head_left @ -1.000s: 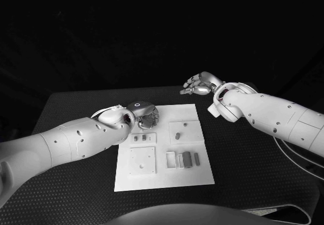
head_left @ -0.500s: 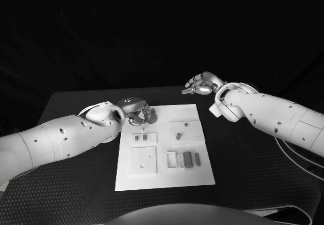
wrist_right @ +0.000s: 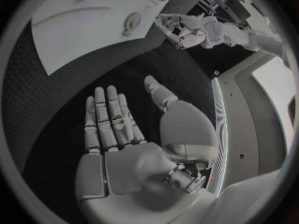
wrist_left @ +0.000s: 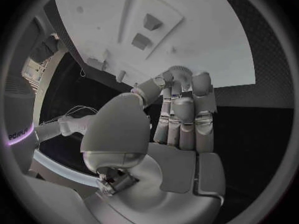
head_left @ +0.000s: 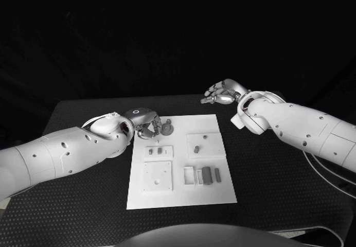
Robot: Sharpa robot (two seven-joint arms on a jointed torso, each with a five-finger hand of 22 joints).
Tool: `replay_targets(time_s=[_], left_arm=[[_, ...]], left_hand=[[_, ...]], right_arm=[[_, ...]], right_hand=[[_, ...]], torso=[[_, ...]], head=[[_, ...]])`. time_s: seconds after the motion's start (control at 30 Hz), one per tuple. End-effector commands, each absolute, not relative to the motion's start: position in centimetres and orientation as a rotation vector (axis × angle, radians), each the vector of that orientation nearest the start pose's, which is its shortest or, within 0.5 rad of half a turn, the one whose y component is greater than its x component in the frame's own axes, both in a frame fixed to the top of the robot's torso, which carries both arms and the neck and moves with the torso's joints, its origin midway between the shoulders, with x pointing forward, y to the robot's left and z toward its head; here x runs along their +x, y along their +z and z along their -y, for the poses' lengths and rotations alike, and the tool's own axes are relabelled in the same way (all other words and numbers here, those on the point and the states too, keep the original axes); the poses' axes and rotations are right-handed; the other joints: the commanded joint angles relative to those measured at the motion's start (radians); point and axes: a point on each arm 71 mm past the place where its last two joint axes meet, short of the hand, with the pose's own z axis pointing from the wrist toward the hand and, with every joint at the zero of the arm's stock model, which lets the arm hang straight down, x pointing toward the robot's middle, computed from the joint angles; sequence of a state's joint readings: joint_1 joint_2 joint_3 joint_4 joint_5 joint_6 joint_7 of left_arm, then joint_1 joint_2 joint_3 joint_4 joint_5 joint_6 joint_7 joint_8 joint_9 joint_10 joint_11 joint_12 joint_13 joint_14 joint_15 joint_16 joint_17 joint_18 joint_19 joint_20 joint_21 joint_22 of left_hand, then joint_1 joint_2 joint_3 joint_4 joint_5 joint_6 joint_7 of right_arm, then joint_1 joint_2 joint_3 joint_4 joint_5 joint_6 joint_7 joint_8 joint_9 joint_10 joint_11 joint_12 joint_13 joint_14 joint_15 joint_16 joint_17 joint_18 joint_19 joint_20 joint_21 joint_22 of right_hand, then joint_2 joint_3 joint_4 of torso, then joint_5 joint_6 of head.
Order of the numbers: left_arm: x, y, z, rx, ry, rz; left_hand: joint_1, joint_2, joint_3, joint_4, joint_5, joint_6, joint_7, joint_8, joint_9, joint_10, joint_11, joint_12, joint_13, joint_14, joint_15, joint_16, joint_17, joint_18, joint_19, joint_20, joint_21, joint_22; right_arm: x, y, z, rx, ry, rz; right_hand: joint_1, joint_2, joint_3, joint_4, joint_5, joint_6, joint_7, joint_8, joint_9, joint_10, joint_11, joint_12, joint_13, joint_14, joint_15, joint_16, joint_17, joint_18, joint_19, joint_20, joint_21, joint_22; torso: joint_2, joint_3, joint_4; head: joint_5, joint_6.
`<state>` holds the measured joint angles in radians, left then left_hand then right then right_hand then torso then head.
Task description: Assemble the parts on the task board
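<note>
The white task board (head_left: 185,198) lies mid-table. A small grey gear (head_left: 167,126) lies flat near its far left corner. My left hand (head_left: 147,125) hovers at the board's left edge, fingers curled together, their tips just short of the gear (wrist_left: 177,73). The right wrist view shows a gap between the gear (wrist_right: 131,21) and the left hand (wrist_right: 184,29). My right hand (head_left: 221,93) floats over the black table beyond the board's far right corner, fingers stretched out and holding nothing (wrist_right: 124,139).
On the board stand two short pegs in a small plate (head_left: 154,151), a single peg (head_left: 196,149), a square plate with holes (head_left: 156,176) and several upright blocks (head_left: 201,175). Black table (head_left: 282,175) surrounds the board.
My left hand has drawn back to the left off the board's far corner, uncovering the gear that now lies there by itself. The right hand has barely shifted.
</note>
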<state>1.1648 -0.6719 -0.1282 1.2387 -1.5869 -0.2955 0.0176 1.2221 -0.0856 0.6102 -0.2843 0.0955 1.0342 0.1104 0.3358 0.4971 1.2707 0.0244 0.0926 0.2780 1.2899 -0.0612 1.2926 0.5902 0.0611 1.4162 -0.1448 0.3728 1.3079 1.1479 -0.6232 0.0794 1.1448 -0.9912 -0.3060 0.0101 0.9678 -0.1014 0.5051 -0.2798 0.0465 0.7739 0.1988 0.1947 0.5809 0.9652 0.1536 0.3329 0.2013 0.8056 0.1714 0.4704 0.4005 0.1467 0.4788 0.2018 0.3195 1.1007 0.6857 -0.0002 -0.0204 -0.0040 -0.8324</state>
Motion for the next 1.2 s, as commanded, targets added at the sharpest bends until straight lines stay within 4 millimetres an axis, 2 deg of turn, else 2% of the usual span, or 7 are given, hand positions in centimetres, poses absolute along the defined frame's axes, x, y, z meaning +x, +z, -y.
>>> replay_targets(time_s=[0.03,0.23,0.7,1.2], left_arm=[[51.0,-25.1,-19.0,0.399,-0.541,-1.736],[50.8,-25.8,-19.0,0.409,-0.538,-1.755],[50.4,-26.8,-18.9,0.421,-0.539,-1.788],[50.2,-27.5,-18.7,0.435,-0.536,-1.798]], left_hand=[[-0.005,-0.001,0.006,-0.002,0.0,0.009,0.0,0.005,0.001,0.033,0.019,0.002,0.001,-0.002,-0.008,0.003,-0.001,0.066,-0.01,-0.014,0.004,0.021],[-0.005,-0.001,0.006,-0.002,0.0,0.009,0.0,0.005,0.0,0.033,0.019,0.002,0.001,-0.002,-0.008,0.003,-0.001,0.066,-0.01,-0.014,0.004,0.021],[-0.005,-0.001,0.007,-0.001,0.0,0.009,0.0,0.004,0.0,0.033,0.019,0.001,0.001,-0.002,-0.008,0.003,-0.001,0.065,-0.011,-0.015,0.004,0.021],[-0.004,0.0,0.008,-0.001,0.0,0.009,0.0,0.004,0.0,0.034,0.019,0.0,0.002,-0.002,-0.008,0.003,-0.002,0.064,-0.013,-0.015,0.003,0.021]], right_arm=[[55.4,-19.9,20.3,0.378,0.857,-1.673],[55.4,-19.9,20.3,0.378,0.856,-1.673],[55.4,-19.9,20.4,0.378,0.856,-1.673],[55.4,-19.9,20.3,0.377,0.857,-1.674]], right_hand=[[-0.006,0.003,-0.006,0.0,0.002,-0.01,0.021,0.002,-0.002,0.007,0.002,-0.003,-0.002,0.005,0.001,-0.006,0.0,-0.007,-0.002,0.002,-0.007,0.001],[-0.006,0.003,-0.006,0.0,0.002,-0.01,0.021,0.002,-0.002,0.007,0.002,-0.004,-0.003,0.005,0.001,-0.007,0.0,-0.007,-0.002,0.002,-0.007,0.001],[-0.007,0.003,-0.007,0.0,0.002,-0.01,0.021,0.003,-0.003,0.008,0.002,-0.006,-0.005,0.006,0.001,-0.008,0.0,-0.007,-0.002,0.002,-0.008,0.002],[-0.007,0.003,-0.007,0.0,0.002,-0.01,0.021,0.003,-0.004,0.01,0.002,-0.008,-0.007,0.007,0.001,-0.01,0.0,-0.007,-0.001,0.002,-0.009,0.003]], torso=[[0.0,0.0007,-0.0005],[0.001,0.0009,-0.0026],[0.0,0.0022,-0.0021],[0.001,0.001,-0.0024]], head=[[0.003,-0.001],[0.005,-0.001],[0.004,-0.002],[0.004,-0.004]])
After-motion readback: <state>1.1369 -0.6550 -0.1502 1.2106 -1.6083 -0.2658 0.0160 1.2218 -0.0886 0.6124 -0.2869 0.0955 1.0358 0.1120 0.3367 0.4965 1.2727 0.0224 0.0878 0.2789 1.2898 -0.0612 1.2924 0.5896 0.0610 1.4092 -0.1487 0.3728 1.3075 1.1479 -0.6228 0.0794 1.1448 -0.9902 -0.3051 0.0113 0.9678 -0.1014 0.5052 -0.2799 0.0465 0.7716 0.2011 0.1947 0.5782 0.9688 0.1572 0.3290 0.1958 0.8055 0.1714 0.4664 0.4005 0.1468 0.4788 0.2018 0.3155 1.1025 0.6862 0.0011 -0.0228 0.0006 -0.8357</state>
